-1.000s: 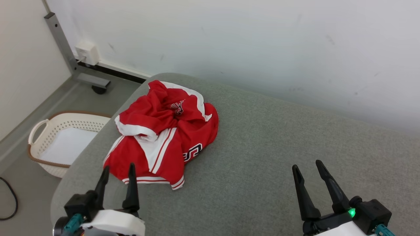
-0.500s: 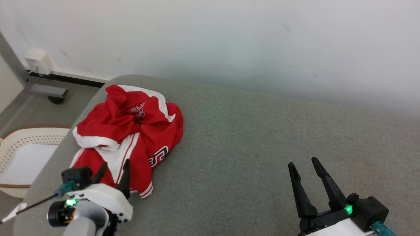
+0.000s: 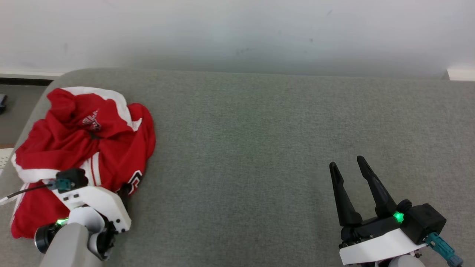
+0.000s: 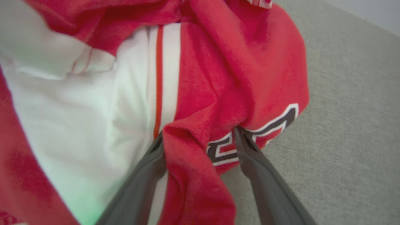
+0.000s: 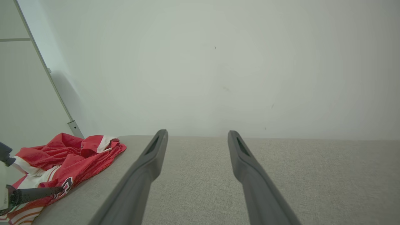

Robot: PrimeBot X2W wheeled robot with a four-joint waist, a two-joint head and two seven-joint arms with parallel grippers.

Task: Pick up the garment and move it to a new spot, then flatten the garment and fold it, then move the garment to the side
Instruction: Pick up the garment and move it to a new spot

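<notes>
Eyes on the writing first: the garment [image 3: 74,148] carries bold black lettering [image 4: 281,122] edged in white, but it is creased into a fold and I cannot make out a single whole character. Higher up the heap there is a small crest [image 3: 91,120], too small to read from the head view. The cloth is a soft red knit with a slightly fuzzy nap, broken by a broad white panel [image 4: 78,118] and a thin red stripe [image 4: 158,78] running down the white. It lies crumpled in a loose mound at the left end of a grey cushion [image 3: 259,148], right by the rounded corner; the cushion's cover is a fine, even weave. My left gripper [image 4: 199,137] is down in the pile, jaws spread wide, with a raised fold of red cloth standing between the two dark fingers [image 4: 268,187]; both tips are pressed into the fabric and nothing is pinched. A dark cable [image 3: 22,191] runs off my left wrist from a teal plug [image 3: 63,184]. My right gripper [image 3: 346,162] sits well apart from the garment over bare cushion at the lower right, jaws wide and nothing between them, a green light [image 3: 399,216] glowing at its base. Behind the cushion rises a plain white wall [image 3: 237,33], matte, with a few faint scuff marks.
</notes>
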